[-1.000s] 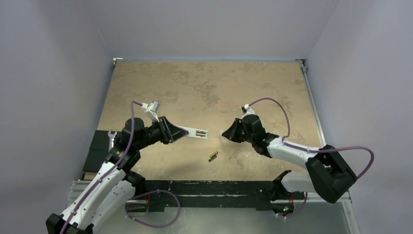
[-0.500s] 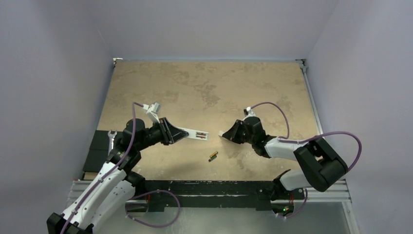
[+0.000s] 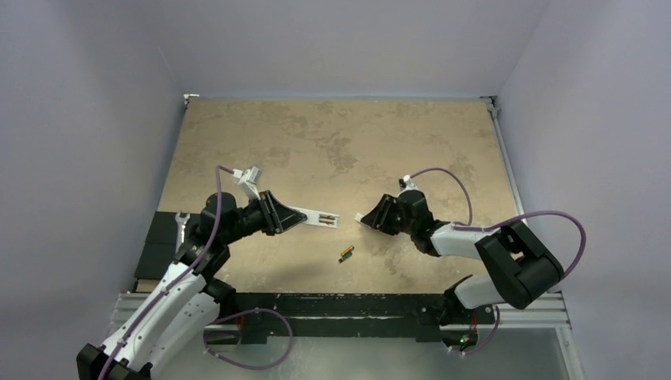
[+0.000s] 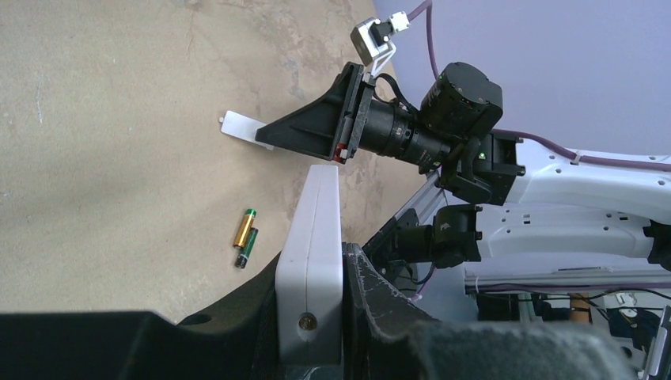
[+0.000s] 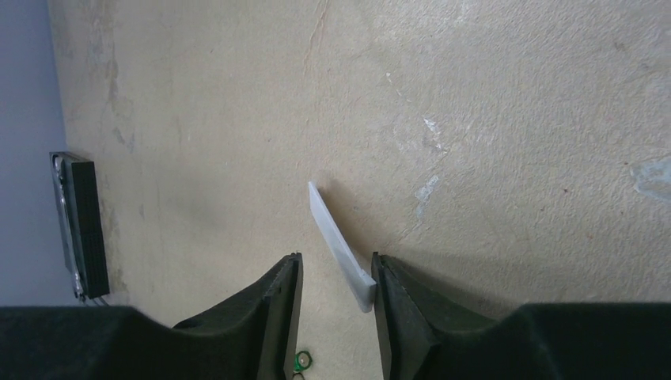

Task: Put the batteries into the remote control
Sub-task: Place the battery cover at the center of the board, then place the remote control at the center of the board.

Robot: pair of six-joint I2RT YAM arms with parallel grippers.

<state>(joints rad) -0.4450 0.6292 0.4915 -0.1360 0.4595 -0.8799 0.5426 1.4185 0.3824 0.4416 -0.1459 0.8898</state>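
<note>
Tan counter [image 3: 332, 134], lavender walls | your left end effector [image 4: 312, 309] clamped the remote control [image 4: 316, 237] aloft | right end effector [image 5: 336, 265] stood part-open around a white cover [image 5: 336, 229] | batteries [image 3: 346, 254] lay loose on the counter between the arms | next, likely: drop the cover, pinch one battery.

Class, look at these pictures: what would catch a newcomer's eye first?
The white remote control stands out, clamped in the left gripper and held out over the table. Facing it, the right gripper has its parted fingers around a thin white strip. Two batteries lie side by side on the table, between the arms.
</note>
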